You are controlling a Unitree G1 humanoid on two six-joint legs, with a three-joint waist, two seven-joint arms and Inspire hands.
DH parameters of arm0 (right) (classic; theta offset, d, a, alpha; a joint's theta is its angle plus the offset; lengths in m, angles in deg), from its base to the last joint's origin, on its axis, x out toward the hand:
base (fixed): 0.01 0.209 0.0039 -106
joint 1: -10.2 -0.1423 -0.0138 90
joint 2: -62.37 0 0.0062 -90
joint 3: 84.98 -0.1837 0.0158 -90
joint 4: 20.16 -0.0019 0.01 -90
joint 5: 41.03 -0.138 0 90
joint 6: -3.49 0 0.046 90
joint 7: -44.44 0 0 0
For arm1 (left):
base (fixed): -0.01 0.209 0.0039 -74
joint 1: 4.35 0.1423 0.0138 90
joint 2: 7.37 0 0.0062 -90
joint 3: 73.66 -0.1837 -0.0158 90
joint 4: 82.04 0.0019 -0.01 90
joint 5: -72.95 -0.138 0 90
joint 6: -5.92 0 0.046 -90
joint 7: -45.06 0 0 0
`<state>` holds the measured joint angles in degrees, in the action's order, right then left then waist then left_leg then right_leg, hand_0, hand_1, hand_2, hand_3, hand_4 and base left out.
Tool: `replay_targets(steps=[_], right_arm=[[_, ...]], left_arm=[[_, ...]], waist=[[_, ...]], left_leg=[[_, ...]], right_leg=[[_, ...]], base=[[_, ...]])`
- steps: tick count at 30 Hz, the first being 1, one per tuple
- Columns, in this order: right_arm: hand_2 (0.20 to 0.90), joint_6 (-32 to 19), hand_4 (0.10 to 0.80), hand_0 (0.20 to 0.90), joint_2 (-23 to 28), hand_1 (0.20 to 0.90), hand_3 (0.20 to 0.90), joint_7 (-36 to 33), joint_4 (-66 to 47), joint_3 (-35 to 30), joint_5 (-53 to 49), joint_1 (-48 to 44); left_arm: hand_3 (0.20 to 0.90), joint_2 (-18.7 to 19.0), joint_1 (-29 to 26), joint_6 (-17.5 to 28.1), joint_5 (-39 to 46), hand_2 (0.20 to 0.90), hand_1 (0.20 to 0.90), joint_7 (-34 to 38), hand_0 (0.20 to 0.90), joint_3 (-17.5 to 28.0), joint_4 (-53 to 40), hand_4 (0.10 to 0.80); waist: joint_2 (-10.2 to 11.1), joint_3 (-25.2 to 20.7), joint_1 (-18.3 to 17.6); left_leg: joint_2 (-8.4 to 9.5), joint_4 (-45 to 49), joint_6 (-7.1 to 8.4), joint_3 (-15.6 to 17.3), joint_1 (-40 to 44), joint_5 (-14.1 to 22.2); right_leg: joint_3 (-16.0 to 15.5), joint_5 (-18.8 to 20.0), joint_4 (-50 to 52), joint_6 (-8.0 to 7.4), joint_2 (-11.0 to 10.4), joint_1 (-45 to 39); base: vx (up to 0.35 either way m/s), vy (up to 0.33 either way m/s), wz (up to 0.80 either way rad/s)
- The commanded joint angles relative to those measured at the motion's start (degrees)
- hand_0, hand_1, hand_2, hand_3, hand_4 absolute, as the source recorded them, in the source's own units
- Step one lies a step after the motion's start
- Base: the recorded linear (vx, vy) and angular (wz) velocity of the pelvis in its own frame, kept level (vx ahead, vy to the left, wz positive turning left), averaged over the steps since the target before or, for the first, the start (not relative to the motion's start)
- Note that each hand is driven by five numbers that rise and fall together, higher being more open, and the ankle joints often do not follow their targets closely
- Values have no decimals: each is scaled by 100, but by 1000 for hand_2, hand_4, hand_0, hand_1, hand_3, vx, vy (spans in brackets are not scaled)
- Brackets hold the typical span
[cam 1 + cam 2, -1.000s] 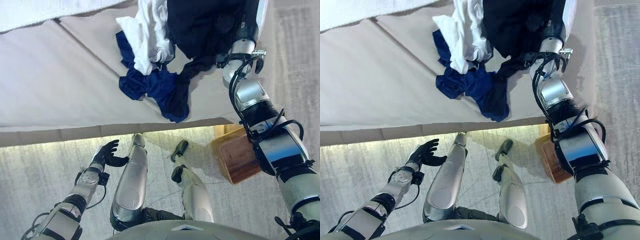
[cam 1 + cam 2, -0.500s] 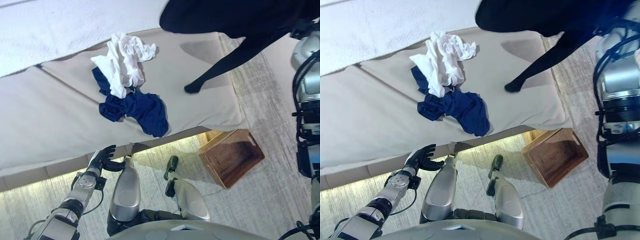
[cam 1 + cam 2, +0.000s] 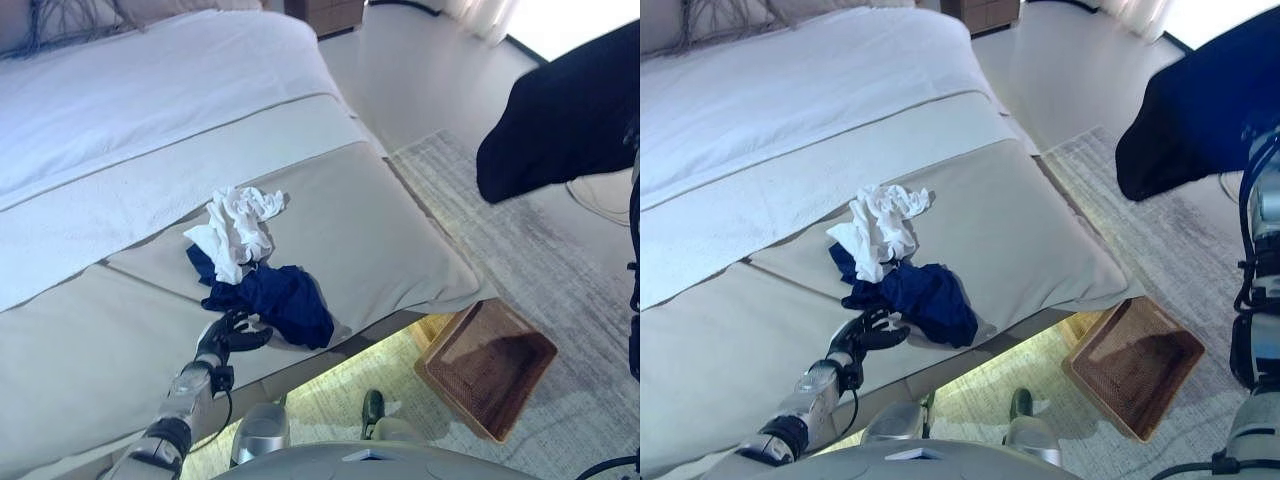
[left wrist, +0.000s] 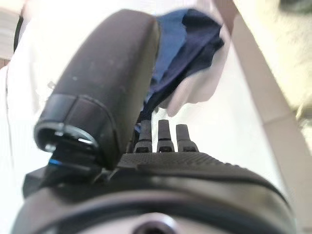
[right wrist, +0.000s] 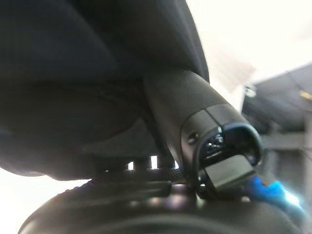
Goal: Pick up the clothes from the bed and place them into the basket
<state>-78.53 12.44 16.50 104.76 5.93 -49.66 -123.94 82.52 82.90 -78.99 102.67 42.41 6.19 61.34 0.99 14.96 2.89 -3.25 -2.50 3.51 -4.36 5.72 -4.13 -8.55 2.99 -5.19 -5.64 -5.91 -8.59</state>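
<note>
A black garment (image 3: 565,110) hangs in the air at the upper right, well off the bed, with my right hand shut on it. In the right wrist view the thumb (image 5: 187,105) presses into the dark cloth (image 5: 73,73), which hides the fingers. A white garment (image 3: 238,222) lies crumpled on the beige bed cover, partly over a dark blue garment (image 3: 278,300) near the bed's edge. My left hand (image 3: 226,337) rests open at that edge, just left of the blue garment (image 4: 187,46). A brown basket (image 3: 455,393) stands on the floor by the bed's corner, with nothing in it.
The bed (image 3: 120,300) fills the left and middle, with white bedding (image 3: 150,100) further back. A grey rug (image 3: 560,260) lies beneath the basket and to the right. A wooden cabinet (image 3: 325,12) stands at the far end.
The camera has swung upward, so the whole view has shifted. My right arm has lifted the black garment off the bed and carried it right. My left hand has risen to the bed's edge.
</note>
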Motion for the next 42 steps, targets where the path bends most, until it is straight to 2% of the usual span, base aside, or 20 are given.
replay_targets(steps=[1,8,12,16,20,21,22,27,33,37,38,40,42], right_arm=[[300,-199,100,300,639,300,200,261,-288,302,735,-177],[300,-25,100,300,538,300,200,-135,658,1184,740,-1202],[300,-89,100,300,544,300,200,-203,992,1456,683,-1422],[300,-130,100,300,494,300,200,-239,1287,1734,625,-1724],[300,36,100,300,364,300,200,-294,1456,1980,680,-2036],[486,246,317,486,337,486,417,-398,1519,2042,750,-2104],[900,601,800,900,318,900,900,-536,1630,2113,747,-2186],[900,894,800,900,293,900,900,-698,2279,2229,934,-2309],[900,1031,800,900,350,900,900,-1438,2380,2045,807,-2273],[900,1543,800,900,494,900,900,-1745,2584,1868,694,-2193],[900,1727,800,900,541,900,900,-1674,2626,1842,750,-2169],[900,1715,800,900,614,900,900,-1465,2741,1826,755,-2055],[900,2525,800,900,669,900,900,-180,2621,1975,1410,-1990]], left_arm=[[900,206,204,188,813,900,900,-102,900,187,236,800],[900,211,-381,568,1261,900,900,-3,900,-36,-124,800],[900,265,-599,720,1269,900,900,6,900,-188,-100,800],[900,271,-708,846,1345,900,900,15,900,-392,-211,800],[900,319,-780,865,1455,900,900,27,900,-455,-385,800],[900,362,-806,860,1491,900,900,6,900,-451,-411,800],[900,387,-816,845,1510,900,900,7,900,-450,-433,800],[900,473,-897,837,1581,900,900,-57,900,-444,-461,800],[900,522,-938,845,1659,900,900,-67,900,-474,-477,800],[900,521,-884,857,1685,900,900,-80,900,-459,-522,800],[900,525,-870,840,1690,900,900,-69,900,-461,-557,800],[900,531,-847,826,1706,900,900,-79,900,-471,-571,800],[900,606,-805,729,1695,900,900,-98,900,-415,-615,800]], waist=[[133,-855,142],[-250,-7,147],[-493,425,57],[-752,765,-31],[-918,1020,-81],[-950,1085,-86],[-967,1121,-82],[-993,1276,-64],[-986,1358,-93],[-919,1343,-113],[-889,1332,-113],[-848,1296,-112],[-742,1207,-83]], left_leg=[[8,224,74,-102,-61,394],[8,691,168,-320,-999,263],[1,937,204,-335,-1477,179],[-1,1048,200,-244,-1978,70],[-10,1073,162,-96,-2393,-16],[8,1083,144,-60,-2506,-31],[14,1095,123,-17,-2595,-42],[34,1170,76,87,-2878,-70],[31,1191,62,131,-2966,-77],[11,1161,77,171,-2940,-80],[0,1158,84,198,-2899,-60],[-26,1137,90,227,-2831,-59],[-41,1182,108,262,-2777,-21]], right_leg=[[-9,-642,1045,451,241,367],[-12,-647,1356,512,195,1159],[7,-701,1627,538,134,1614],[74,-705,1864,559,123,2238],[150,-694,2103,573,136,2856],[179,-694,2174,581,141,3016],[196,-694,2238,584,140,3146],[246,-679,2417,576,165,3476],[269,-669,2451,570,199,3559],[265,-596,2304,545,212,3500],[252,-605,2276,540,203,3454],[224,-583,2209,545,204,3369],[174,-576,2182,534,173,3285]], base=[[-40,-140,-7],[-327,-132,-9],[-237,-45,-11],[-186,8,-21],[-175,39,-28],[-158,32,-25],[-134,21,-17],[-87,-22,-12],[-45,-2,-1],[-36,26,1],[-18,41,1],[6,51,2],[12,41,0]])
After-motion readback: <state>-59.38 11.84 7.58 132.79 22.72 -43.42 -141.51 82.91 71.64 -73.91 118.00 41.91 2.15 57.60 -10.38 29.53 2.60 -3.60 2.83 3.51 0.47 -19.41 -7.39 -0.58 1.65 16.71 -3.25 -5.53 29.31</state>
